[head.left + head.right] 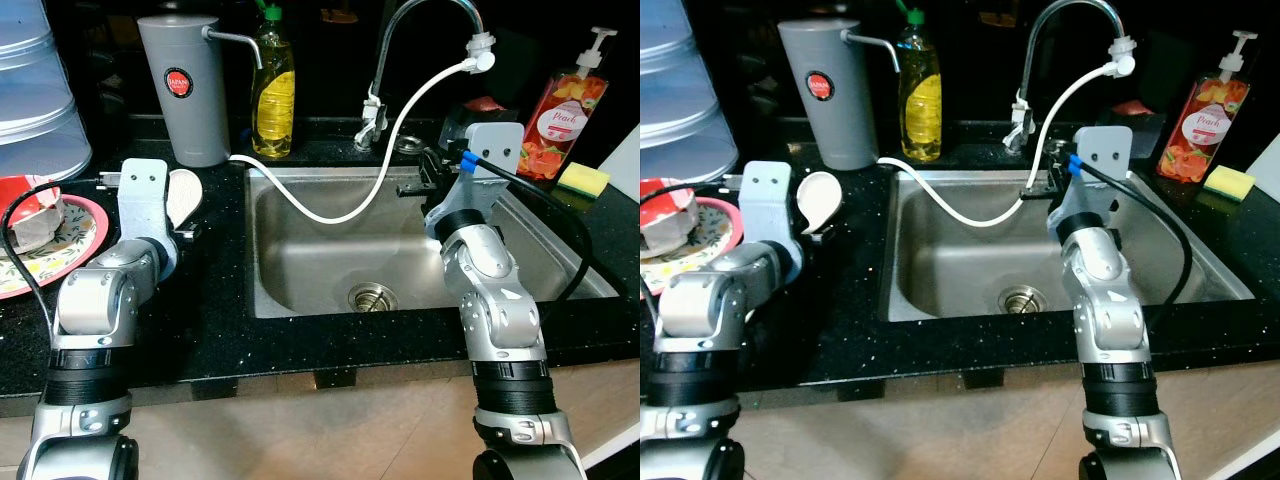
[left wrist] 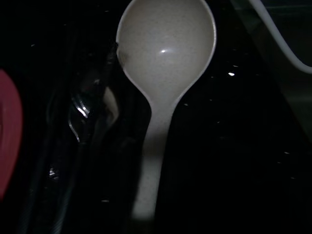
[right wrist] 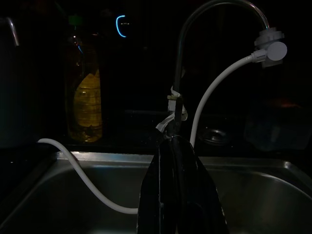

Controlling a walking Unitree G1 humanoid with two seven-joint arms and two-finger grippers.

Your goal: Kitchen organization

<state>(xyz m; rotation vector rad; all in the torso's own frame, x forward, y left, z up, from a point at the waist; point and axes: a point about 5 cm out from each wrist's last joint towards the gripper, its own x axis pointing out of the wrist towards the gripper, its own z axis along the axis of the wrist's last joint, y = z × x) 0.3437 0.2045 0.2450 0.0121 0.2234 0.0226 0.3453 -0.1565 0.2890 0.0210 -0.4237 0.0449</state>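
I see one white rice spoon [image 2: 165,63] lying flat on the black counter [image 1: 210,330] just left of the sink [image 1: 300,270], its long axis running from my left wrist outward, bowl at the far end toward the grey water dispenser [image 1: 185,90]. My left hand [image 2: 83,126] hovers low beside the handle; I cannot tell how its fingers stand. My right hand [image 3: 178,190] is raised over the sink, fingers pressed together on nothing, pointing at the faucet [image 3: 195,44]. Two bottles stand behind: yellow dish soap [image 1: 272,95], red hand soap [image 1: 568,115].

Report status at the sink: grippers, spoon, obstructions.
Left gripper beside white plastic spoon on black counter, grip unconfirmed. Right gripper shut, empty, over steel sink. White hose drapes across basin.
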